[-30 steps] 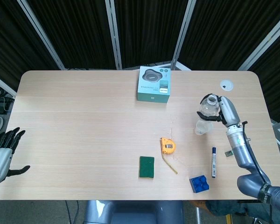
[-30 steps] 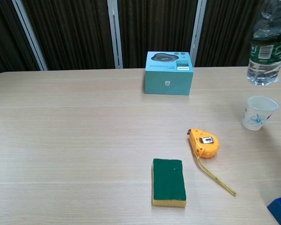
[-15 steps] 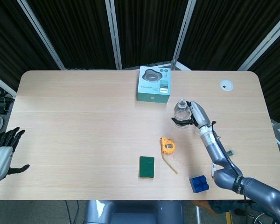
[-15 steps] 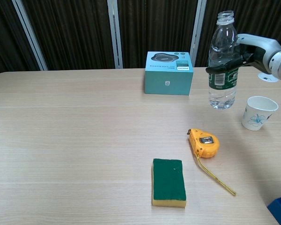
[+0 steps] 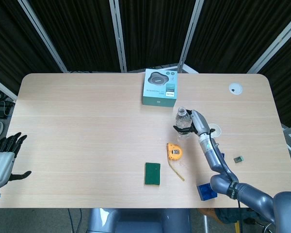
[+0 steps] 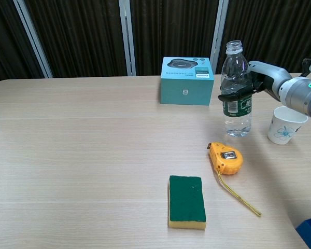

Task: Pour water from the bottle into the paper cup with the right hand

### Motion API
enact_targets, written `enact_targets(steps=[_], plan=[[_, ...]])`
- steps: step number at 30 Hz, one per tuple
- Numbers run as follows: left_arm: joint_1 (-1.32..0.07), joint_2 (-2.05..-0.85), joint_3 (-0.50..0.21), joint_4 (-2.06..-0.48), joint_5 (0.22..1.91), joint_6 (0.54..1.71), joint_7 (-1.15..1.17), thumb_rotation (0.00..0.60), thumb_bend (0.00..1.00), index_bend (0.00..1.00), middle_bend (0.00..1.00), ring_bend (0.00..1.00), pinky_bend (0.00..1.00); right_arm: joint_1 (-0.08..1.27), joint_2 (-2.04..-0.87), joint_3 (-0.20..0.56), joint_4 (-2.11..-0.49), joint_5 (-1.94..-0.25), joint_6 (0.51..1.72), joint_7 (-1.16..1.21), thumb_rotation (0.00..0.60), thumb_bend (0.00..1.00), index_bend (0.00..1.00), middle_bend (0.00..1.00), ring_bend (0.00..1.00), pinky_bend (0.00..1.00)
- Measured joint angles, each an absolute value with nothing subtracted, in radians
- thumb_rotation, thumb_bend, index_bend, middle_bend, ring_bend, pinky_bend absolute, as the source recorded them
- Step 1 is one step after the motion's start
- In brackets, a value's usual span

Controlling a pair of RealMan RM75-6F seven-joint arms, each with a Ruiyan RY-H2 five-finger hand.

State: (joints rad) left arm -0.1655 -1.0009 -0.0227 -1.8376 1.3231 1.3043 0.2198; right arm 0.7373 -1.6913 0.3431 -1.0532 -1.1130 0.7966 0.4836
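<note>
Where the room's dark curtains end, the long light-wood table (image 6: 83,155) carries everything observed. The right hand (image 6: 256,83), on its grey arm reaching in from the right side, is wrapped around the green label band of the clear plastic water bottle (image 6: 235,98); the bottle stands upright, uncapped, its base on or just above the table, which of the two I cannot tell. The left hand (image 5: 4,158) sits at the table's left edge in the head view, fingers spread, holding nothing. The teal rectangular box (image 6: 187,80) with a grey device printed on its lid stands at the far middle, just left of the bottle. The green-topped, yellow-based sponge (image 6: 187,201) lies flat near the front edge. The white paper cup with a blue flower print (image 6: 285,124) stands upright to the right of the bottle, near but apart from it. The orange tape measure (image 6: 226,158) lies in front of the bottle, its yellow tape drawn out toward the front right. A blue toy brick (image 5: 206,191) rests at the front right corner.
</note>
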Motion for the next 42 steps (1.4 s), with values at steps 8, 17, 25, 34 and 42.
enact_targets(steps=[8,17,25,34,42], plan=[[-0.165,-1.001,-0.02,-1.841,1.325,1.306,0.221,0.6,0.0,0.0,0.0,0.0,0.0,0.735,-1.728,0.332,-1.012,-1.141,0.791,0.538,0.6,0.42,0.55,0.6,0.45,0.46],[-0.165,-0.998,-0.019,-1.845,1.326,1.307,0.218,0.6,0.0,0.0,0.0,0.0,0.0,0.728,-1.749,0.317,-0.968,-1.21,0.798,0.653,0.6,0.18,0.44,0.47,0.36,0.46],[-0.166,-0.999,-0.018,-1.846,1.327,1.307,0.219,0.6,0.0,0.0,0.0,0.0,0.0,0.719,-1.756,0.302,-0.927,-1.25,0.812,0.714,0.6,0.01,0.21,0.4,0.29,0.45],[-0.164,-0.999,-0.014,-1.85,1.334,1.311,0.22,0.6,0.0,0.0,0.0,0.0,0.0,0.703,-1.741,0.264,-0.905,-1.319,0.84,0.787,0.6,0.0,0.15,0.3,0.18,0.3],[-0.16,-0.994,-0.011,-1.855,1.349,1.32,0.212,0.6,0.0,0.0,0.0,0.0,0.0,0.686,-1.711,0.247,-0.927,-1.352,0.885,0.816,0.6,0.0,0.13,0.26,0.14,0.24]])
